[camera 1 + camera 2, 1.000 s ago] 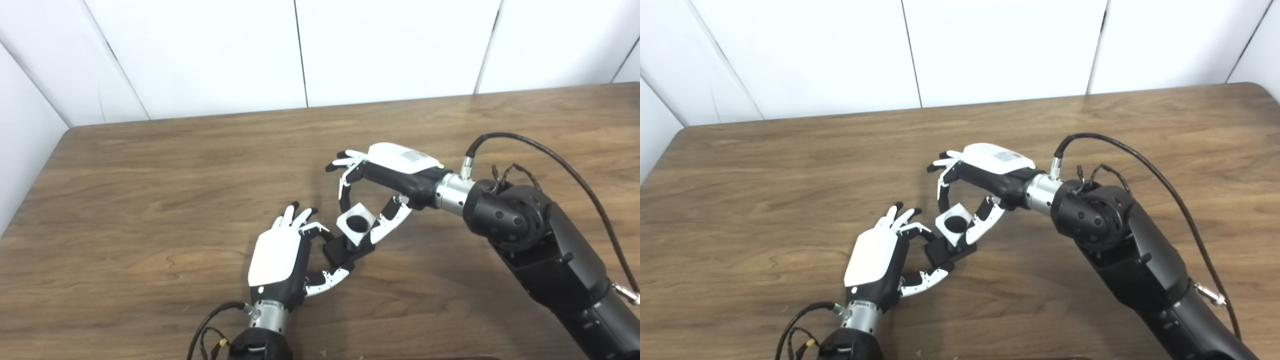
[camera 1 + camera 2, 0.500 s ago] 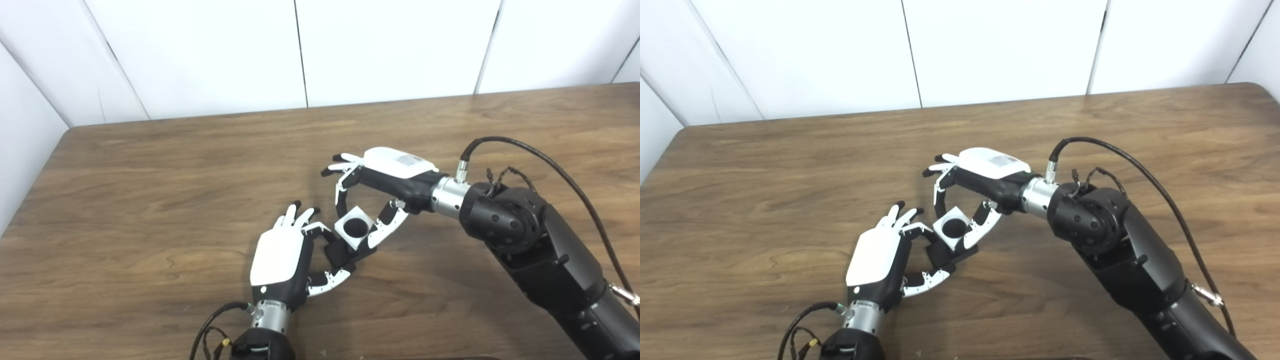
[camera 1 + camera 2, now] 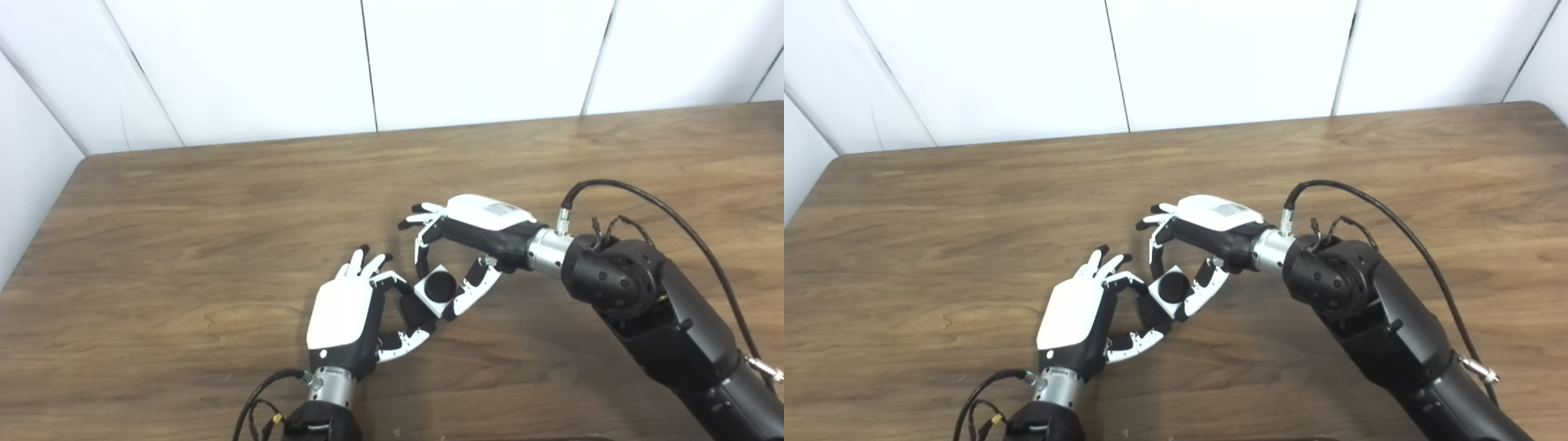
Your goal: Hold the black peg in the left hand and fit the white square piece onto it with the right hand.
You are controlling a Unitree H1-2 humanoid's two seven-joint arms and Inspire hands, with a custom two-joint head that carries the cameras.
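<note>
My left hand (image 3: 349,312) is shut on the black peg piece (image 3: 413,311), pinching its black base between thumb and fingers just above the table. My right hand (image 3: 465,239) is shut on the white square piece (image 3: 438,288), held between a finger and the thumb. The white piece sits low over the black base, and its round hole looks filled with black. In the right eye view the white piece (image 3: 1171,289) sits directly against the black piece (image 3: 1149,312). The peg's shaft is hidden inside the white piece.
The brown wooden table (image 3: 184,233) spreads around both hands. White wall panels (image 3: 478,55) stand behind its far edge. A black cable (image 3: 674,202) loops from the right wrist, and another cable (image 3: 257,398) hangs at the left wrist.
My right hand has moved down and toward the left hand with the white piece. The white piece now sits lower over the black base. The left hand has barely moved.
</note>
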